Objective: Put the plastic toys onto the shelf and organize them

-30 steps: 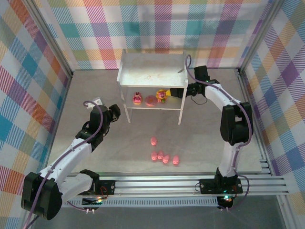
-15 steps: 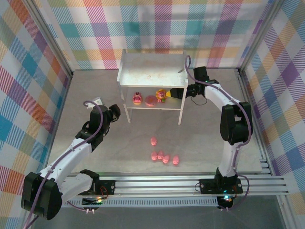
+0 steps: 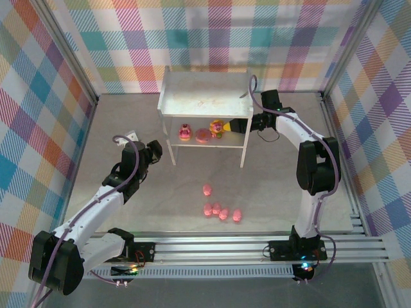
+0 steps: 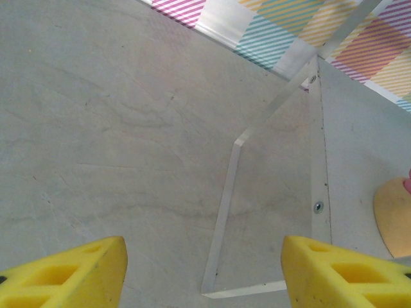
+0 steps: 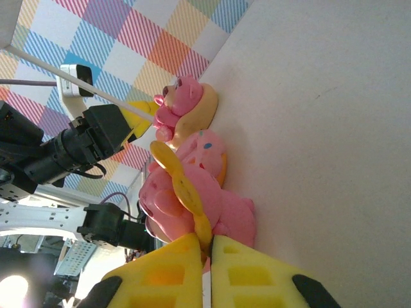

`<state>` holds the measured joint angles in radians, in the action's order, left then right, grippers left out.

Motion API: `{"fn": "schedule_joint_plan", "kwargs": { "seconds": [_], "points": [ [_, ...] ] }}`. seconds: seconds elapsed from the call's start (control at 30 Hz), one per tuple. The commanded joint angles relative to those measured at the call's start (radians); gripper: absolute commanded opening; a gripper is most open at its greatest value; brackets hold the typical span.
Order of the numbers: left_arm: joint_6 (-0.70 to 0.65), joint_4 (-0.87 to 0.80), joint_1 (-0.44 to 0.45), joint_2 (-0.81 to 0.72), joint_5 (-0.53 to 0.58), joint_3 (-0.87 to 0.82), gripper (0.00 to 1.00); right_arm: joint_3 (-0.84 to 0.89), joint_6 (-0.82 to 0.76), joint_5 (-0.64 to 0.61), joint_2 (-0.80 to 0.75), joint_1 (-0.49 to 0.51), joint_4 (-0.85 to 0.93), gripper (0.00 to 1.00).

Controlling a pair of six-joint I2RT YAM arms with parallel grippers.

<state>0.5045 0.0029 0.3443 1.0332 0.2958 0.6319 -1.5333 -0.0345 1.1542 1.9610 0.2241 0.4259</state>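
The shelf [image 3: 205, 96] runs its long side left to right. Three toys stand in a row along its lower tier: a pink-red figure [image 3: 185, 133], a pink donut [image 3: 203, 135] and a yellow-orange figure [image 3: 218, 128]. The right gripper [image 5: 205, 239] is pinched on that last toy's thin yellow part. Five pink pigs [image 3: 222, 211] lie on the table [image 3: 160, 192]. The left gripper [image 4: 203, 241] hangs with its fingers spread apart. Only the right gripper has shifted, closing further, since a second ago.

Robotics test cell: plaid-printed fabric walls [image 3: 212, 32] enclose a grey tabletop [image 3: 128, 122] across the upper frame. Aluminium rails [image 3: 218, 247] line the bottom edge, anchoring a white robot arm [image 3: 96, 212] lower left and another [image 3: 314, 173] right.
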Motion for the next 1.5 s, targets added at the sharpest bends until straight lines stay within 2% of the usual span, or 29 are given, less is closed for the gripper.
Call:
{"fn": "schedule_joint_plan", "kwargs": {
  "seconds": [0.0, 0.47, 0.63, 1.47],
  "points": [
    [-0.016, 0.015, -0.011, 0.006, -0.007, 0.026, 0.64, 0.02, -0.046, 0.011, -0.048, 0.007, -0.004, 0.09],
    [-0.026, 0.013, -0.011, 0.018, -0.013, 0.04, 0.64, 0.025, -0.056, -0.012, -0.062, 0.008, 0.016, 0.07],
    [-0.03, 0.014, -0.012, 0.023, -0.017, 0.044, 0.64, 0.028, -0.11, -0.023, -0.072, 0.008, 0.051, 0.07],
    [-0.035, 0.014, -0.011, 0.025, -0.017, 0.046, 0.64, 0.076, -0.141, -0.014, -0.144, -0.055, 0.088, 0.06]
  ]
}}
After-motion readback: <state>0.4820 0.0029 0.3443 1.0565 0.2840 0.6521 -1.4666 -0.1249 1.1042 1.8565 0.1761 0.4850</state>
